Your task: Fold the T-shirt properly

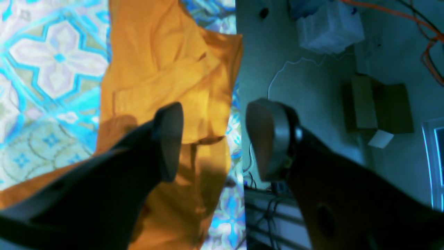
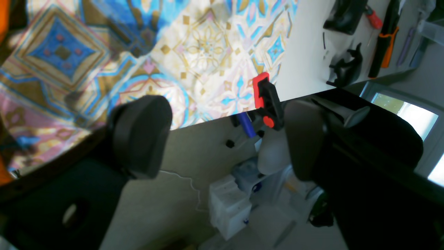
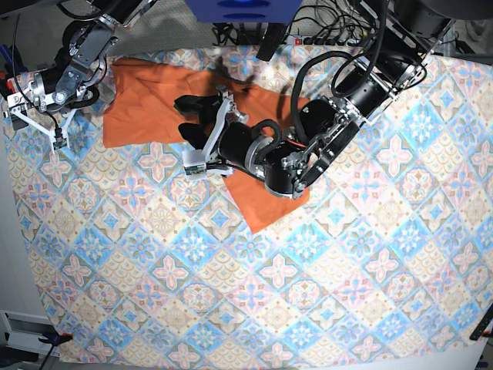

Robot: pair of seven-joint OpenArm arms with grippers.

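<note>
Left wrist view: left gripper [image 1: 211,139] nearest lens, rounded matte pads parted, nothing between; T-shirt [image 1: 166,69] behind, soft burnt-orange, creased and layered on glossy patterned tablecloth [image 1: 52,62].

Right wrist view: right gripper [image 2: 225,135] wide apart, empty, over table edge, red clamp [image 2: 265,99] beyond.

Base view: shirt upper centre, sprawled, lower corner trailing; fold barely begun, squaring left.

I see the orange T-shirt [image 3: 146,104] lying crumpled on my worktop [image 3: 254,308], near the far edge. My left gripper [image 3: 192,127] hangs over the shirt's middle with its jaws apart. My right gripper [image 3: 35,116] sits at the worktop's far corner, jaws wide, holding nothing.
</note>
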